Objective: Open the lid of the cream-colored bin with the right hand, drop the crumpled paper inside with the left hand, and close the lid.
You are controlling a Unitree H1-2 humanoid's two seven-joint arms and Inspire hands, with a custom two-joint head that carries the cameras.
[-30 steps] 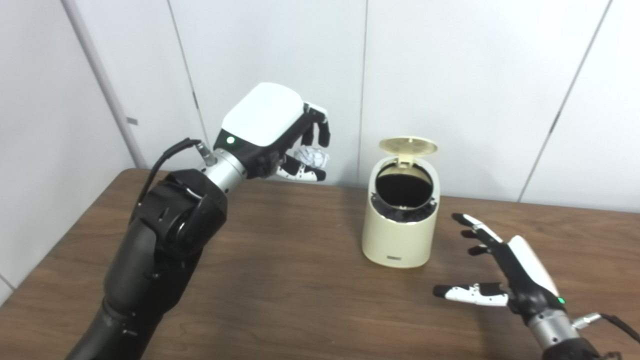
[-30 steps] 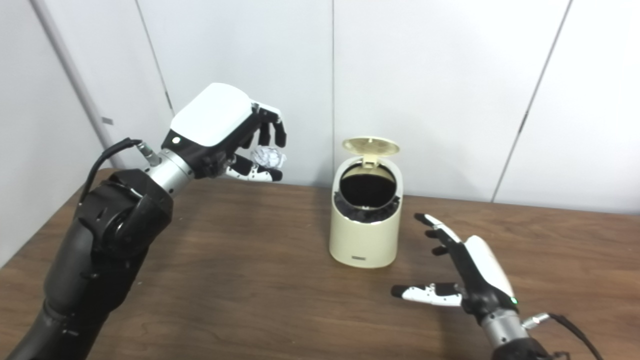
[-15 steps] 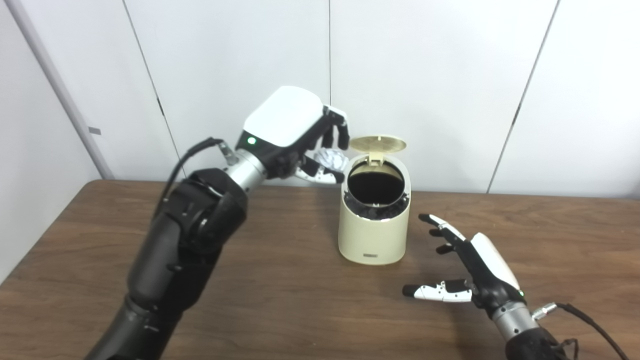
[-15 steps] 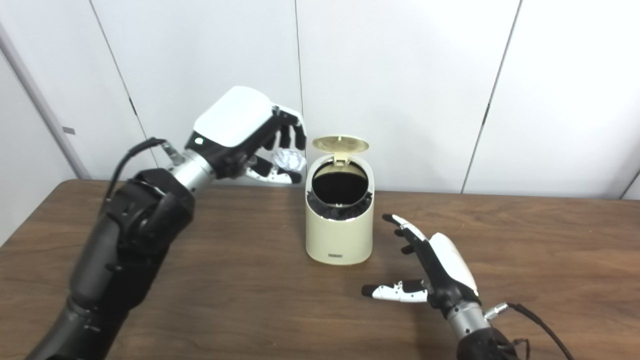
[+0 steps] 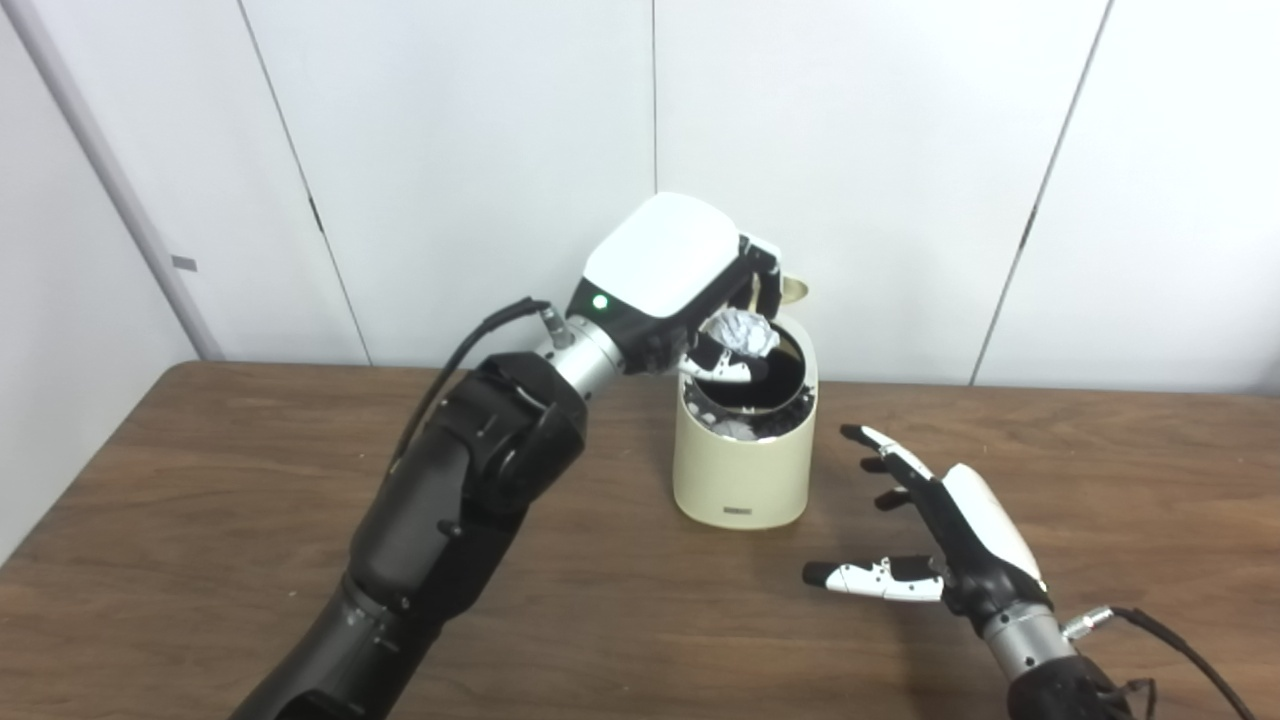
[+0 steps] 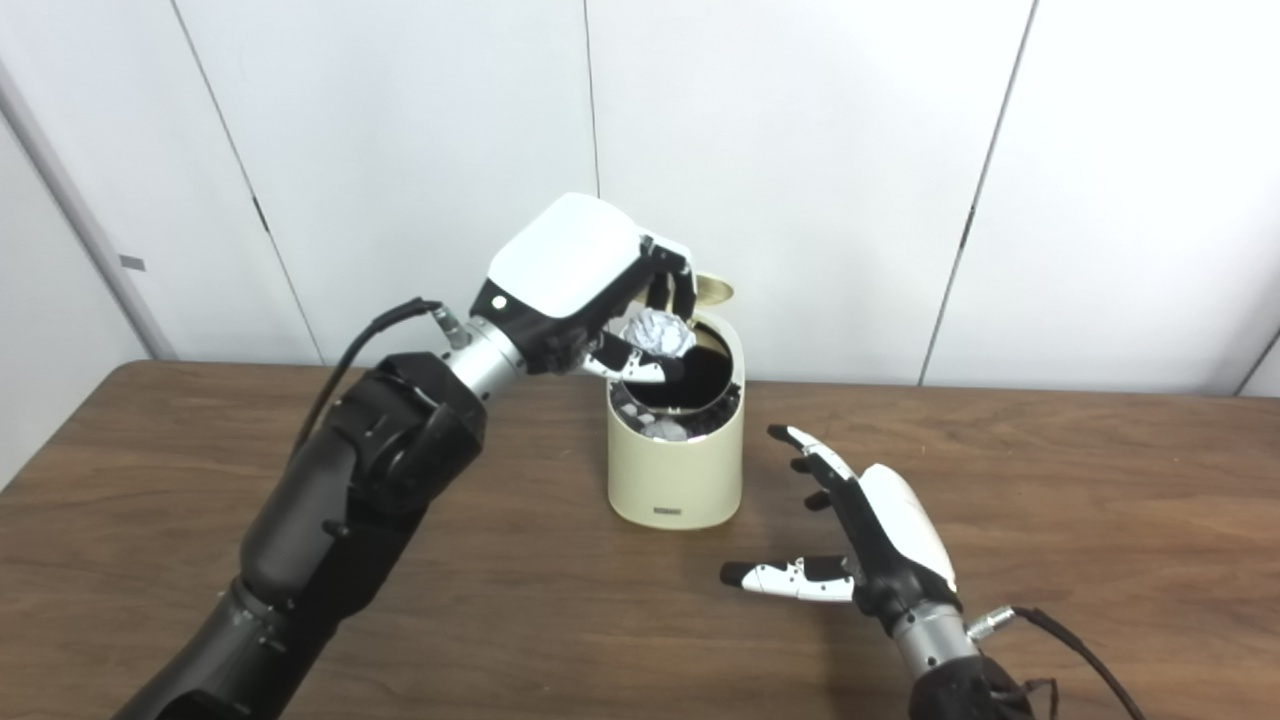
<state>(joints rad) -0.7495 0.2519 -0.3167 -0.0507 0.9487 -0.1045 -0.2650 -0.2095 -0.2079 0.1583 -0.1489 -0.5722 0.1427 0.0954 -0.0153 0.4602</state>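
Two hands are in view over a brown wooden table (image 5: 200, 520). The left hand (image 5: 668, 268) is raised above the open mouth of the cream-colored bin (image 5: 742, 470), palm turned downward, its fingers (image 5: 765, 290) curled down around the crumpled paper (image 5: 738, 332) with the thumb (image 5: 722, 366) closing in from below, so the white ball sits pinched between thumb and fingers, tucked under the palm. The paper hangs directly over the bin's dark opening, just above the rim and not yet inside. The bin's lid (image 5: 793, 290) stands raised at the back, mostly hidden behind the left hand. Some pale reflections show on the glossy dark rim at the bin's front edge. The bin stands upright near the middle of the table, close to the white panelled wall (image 5: 900, 150). The right hand (image 6: 880, 545) hovers low over the table to the right of the bin, apart from it, holding nothing, its fingers spread and pointing toward the bin, the thumb stretched out to the left.
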